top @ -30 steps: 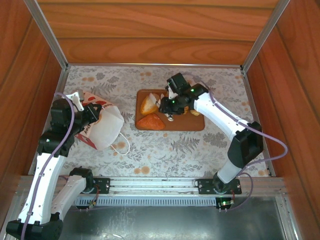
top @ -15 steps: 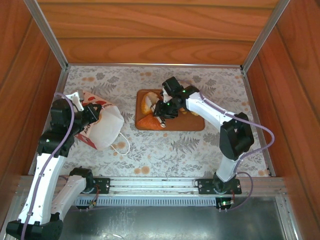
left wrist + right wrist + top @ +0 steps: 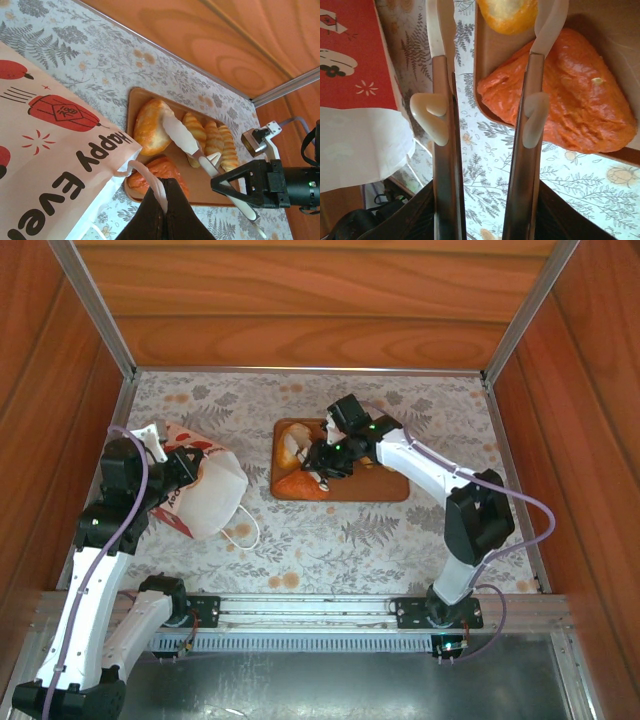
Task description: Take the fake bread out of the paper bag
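The paper bag (image 3: 205,495) lies on its side at the table's left, white with red print (image 3: 50,150). My left gripper (image 3: 185,468) is shut on the bag's white cord handle (image 3: 159,187). Fake bread lies on the brown tray (image 3: 380,488): a round bun (image 3: 293,448), an orange-red loaf (image 3: 300,485) and ridged croissants (image 3: 222,145). My right gripper (image 3: 322,466) holds a pair of tongs over the tray's left edge. One arm of the tongs stands over the loaf (image 3: 580,105), the other over the table beside the bag (image 3: 355,145). What is inside the bag is hidden.
Wooden walls with metal rails close in the table on the left, back and right. The tray (image 3: 202,187) sits mid-table, just right of the bag. A flowered cloth (image 3: 420,530) covers the table in front of the tray.
My right gripper has shifted left, from above the tray's middle to its left edge, still holding the tongs. The left arm and bag have not moved.
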Controlling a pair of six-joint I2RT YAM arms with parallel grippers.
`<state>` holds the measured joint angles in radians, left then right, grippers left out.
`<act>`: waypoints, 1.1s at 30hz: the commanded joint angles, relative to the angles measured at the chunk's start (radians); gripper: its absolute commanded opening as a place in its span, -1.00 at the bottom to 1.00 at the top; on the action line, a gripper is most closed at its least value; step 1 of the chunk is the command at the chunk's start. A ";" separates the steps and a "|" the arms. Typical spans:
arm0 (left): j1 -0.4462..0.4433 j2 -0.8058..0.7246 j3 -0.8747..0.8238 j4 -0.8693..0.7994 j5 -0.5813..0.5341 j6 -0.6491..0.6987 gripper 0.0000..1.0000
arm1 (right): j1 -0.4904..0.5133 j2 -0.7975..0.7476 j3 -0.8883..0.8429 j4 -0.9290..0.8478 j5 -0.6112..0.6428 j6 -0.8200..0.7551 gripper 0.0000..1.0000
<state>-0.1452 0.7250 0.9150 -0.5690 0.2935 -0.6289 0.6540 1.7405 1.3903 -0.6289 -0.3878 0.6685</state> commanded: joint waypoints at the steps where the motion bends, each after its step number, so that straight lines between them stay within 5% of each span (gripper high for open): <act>1: -0.006 -0.002 0.010 0.017 0.013 0.003 -1.00 | 0.001 -0.050 -0.008 0.031 -0.034 0.023 -0.10; 12: -0.006 -0.031 0.006 0.015 0.011 0.019 -1.00 | 0.002 -0.344 -0.118 0.046 0.151 -0.040 -0.10; 20: -0.006 -0.044 0.007 0.004 0.007 0.065 -1.00 | 0.026 -0.525 -0.238 0.118 -0.080 -0.114 -0.18; 33: -0.005 -0.036 0.011 0.003 0.015 0.054 -1.00 | 0.414 -0.458 -0.277 0.138 0.066 -0.273 -0.16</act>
<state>-0.1452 0.7052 0.9150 -0.5694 0.2966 -0.5838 1.0206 1.2480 1.1019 -0.5274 -0.3817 0.4702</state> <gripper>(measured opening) 0.045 0.422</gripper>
